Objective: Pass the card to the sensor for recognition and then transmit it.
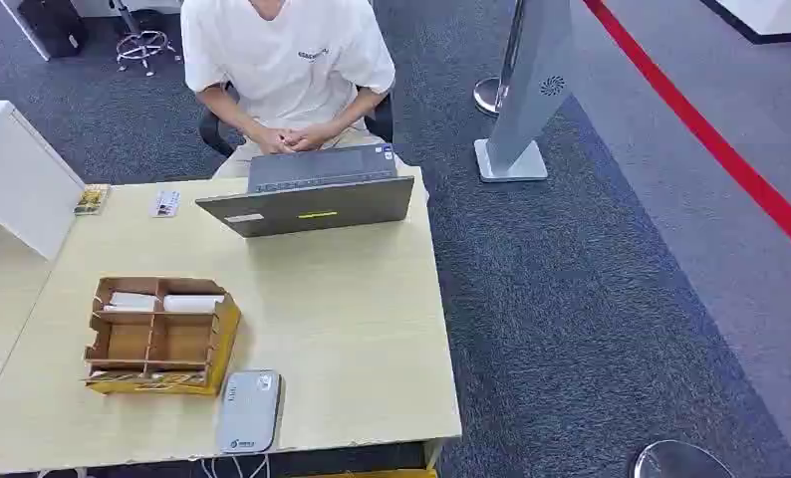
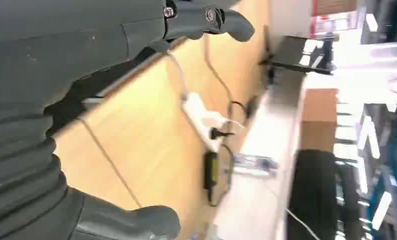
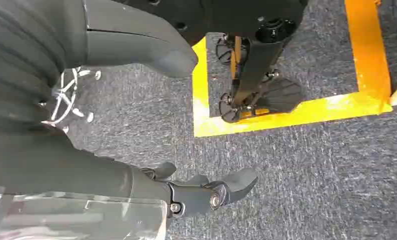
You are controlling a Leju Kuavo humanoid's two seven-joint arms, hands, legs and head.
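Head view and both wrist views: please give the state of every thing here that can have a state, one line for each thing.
laptop: open, lid back toward the robot.
cardboard organizer: upright, white items in its far compartments.
card reader: lying flat at the table's near edge.
person: seated behind the laptop, hands clasped.
left hand: holding nothing, fingers apart.
right hand: holding nothing, hanging over the carpet.
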